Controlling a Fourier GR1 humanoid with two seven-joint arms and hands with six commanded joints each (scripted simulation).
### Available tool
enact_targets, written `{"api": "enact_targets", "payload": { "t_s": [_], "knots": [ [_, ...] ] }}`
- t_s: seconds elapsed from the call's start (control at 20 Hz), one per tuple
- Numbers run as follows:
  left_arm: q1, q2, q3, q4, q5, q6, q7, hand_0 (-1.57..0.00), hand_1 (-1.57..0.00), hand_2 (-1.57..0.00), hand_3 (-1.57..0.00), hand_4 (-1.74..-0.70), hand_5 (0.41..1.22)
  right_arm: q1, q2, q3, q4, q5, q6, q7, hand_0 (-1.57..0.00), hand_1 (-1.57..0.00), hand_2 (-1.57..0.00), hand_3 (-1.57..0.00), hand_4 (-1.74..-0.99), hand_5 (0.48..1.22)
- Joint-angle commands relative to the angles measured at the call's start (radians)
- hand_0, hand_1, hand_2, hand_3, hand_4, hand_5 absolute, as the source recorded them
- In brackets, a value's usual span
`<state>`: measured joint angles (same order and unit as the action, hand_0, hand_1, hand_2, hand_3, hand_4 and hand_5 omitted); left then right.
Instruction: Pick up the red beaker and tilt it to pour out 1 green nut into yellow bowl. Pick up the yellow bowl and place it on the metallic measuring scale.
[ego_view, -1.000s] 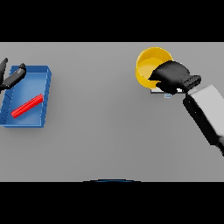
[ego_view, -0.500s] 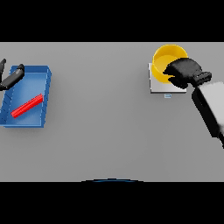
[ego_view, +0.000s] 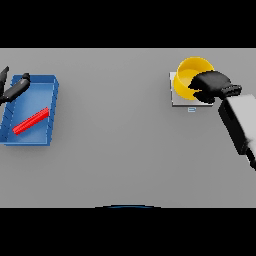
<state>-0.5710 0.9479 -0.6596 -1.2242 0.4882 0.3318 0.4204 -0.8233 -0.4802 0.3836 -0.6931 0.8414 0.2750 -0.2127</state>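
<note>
1. Right robot hand (ego_view: 212, 86), dark and fixed to a white and grey arm, sits curled over the near right rim of the round yellow bowl (ego_view: 190, 75), fingers wrapped on its wall, so it is holding the bowl.
2. That bowl rests over the flat square metallic measuring scale (ego_view: 176, 100), whose pale plate shows along the bowl's left and lower sides, with a small bluish mark just below its front edge.
3. Whether the bowl's base is fully down on the plate or a shade above it, I cannot tell from up here.
4. I cannot make out a green nut inside the bowl; the robot hand covers part of the inside.
5. Far across the grey counter (ego_view: 120, 150), well apart from all that, lies a shallow blue rectangular tray (ego_view: 50, 92) with a long red piece (ego_view: 31, 121) lying slantwise in it; if that is the red beaker, it is on its side.
6. Left robot hand (ego_view: 12, 90) shows at the left edge, at the tray's upper left corner, fingers fairly straight and spread, gripping nothing.
7. To my eye the task is near its end: the bowl is at the scale, which is the last stage.
8. What looks left is for the right robot hand to let go and draw clear, leaving the bowl standing square on the plate.
9. The pouring step I can only presume done, as no nut shows anywhere.
</note>
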Motion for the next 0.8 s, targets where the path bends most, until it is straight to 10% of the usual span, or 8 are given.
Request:
{"api": "enact_targets", "payload": {
  "t_s": [0.0,0.1,0.35,0.75],
  "knots": [
    [0.006,-0.002,-0.003,0.0,-0.001,0.004,0.002,0.0,0.0,0.0,0.0,-0.73,0.715,0.008,-0.004,0.002,-0.001,-0.001,0.006,-0.004,-1.4,-1.57,-1.39,-1.36,-1.741,1.221],
    [0.0,-0.009,0.0,0.021,-0.003,-0.006,-0.012,0.0,0.0,0.0,0.0,-0.73,0.72,0.009,-0.002,-0.007,-0.004,-0.013,0.018,-0.007,-1.13,-1.32,-1.33,-1.06,-1.701,1.221],
    [-0.004,-0.025,0.0,0.048,-0.004,-0.014,-0.025,0.0,0.0,0.0,0.0,-0.73,0.717,-0.006,-0.002,-0.011,0.015,-0.011,0.047,0.029,-0.37,-0.58,-0.69,-0.61,-1.539,0.933],
    [0.001,-0.012,0.004,0.018,0.004,-0.001,-0.005,0.0,0.0,0.0,0.0,-0.72,0.696,-0.009,-0.01,0.011,0.036,0.006,0.064,-0.003,-0.06,-0.1,-0.16,-0.32,-1.422,0.785]
  ]
}}
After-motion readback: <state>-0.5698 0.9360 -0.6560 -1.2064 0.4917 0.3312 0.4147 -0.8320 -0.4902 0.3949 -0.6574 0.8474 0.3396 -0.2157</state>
